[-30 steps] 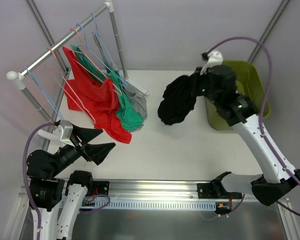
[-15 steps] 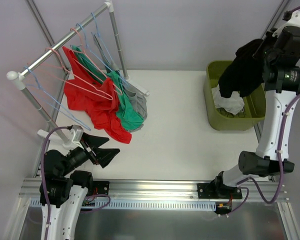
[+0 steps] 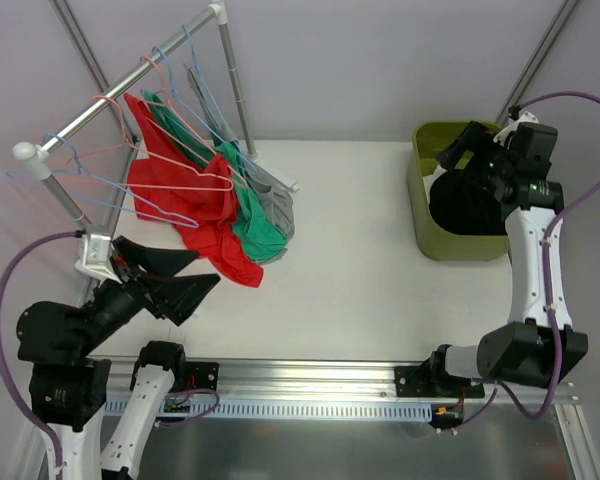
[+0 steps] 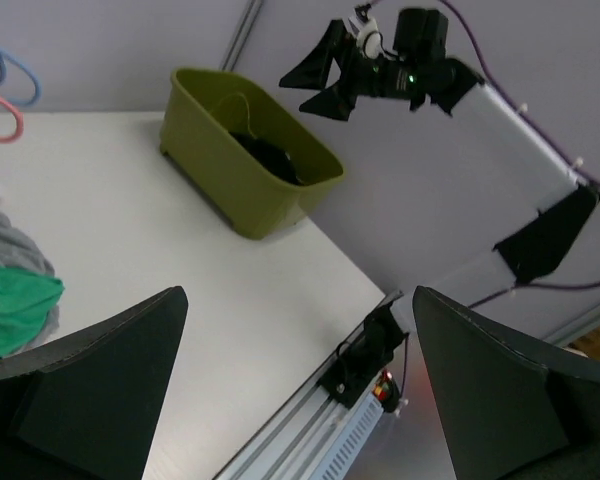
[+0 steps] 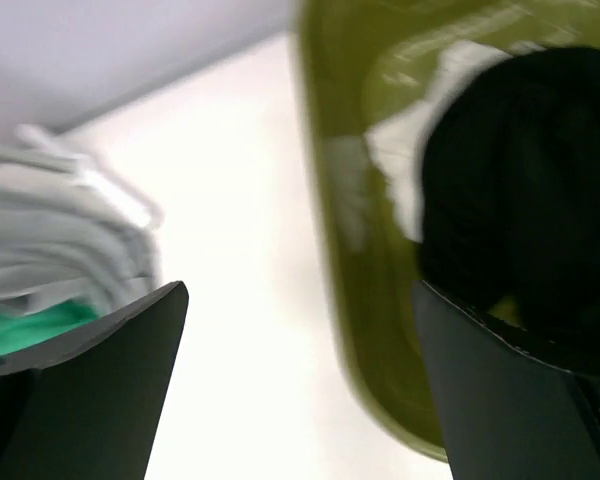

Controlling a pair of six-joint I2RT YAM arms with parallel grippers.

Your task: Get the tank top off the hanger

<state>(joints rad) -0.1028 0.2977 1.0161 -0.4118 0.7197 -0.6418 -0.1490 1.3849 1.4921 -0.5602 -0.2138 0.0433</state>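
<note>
Red tank top [image 3: 185, 200] hangs just ahead of the left gripper [image 3: 208, 270], jaws spread; right gripper [image 3: 460, 148], spread too, sits well apart.

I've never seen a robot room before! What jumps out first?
The bright red tank top hangs on the rack at the left, beside a green top. On the right, a black garment lies in the olive bin, with the right gripper open above it.

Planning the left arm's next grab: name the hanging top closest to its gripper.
The red top; the green top and grey top hang beyond it, farther away.
</note>
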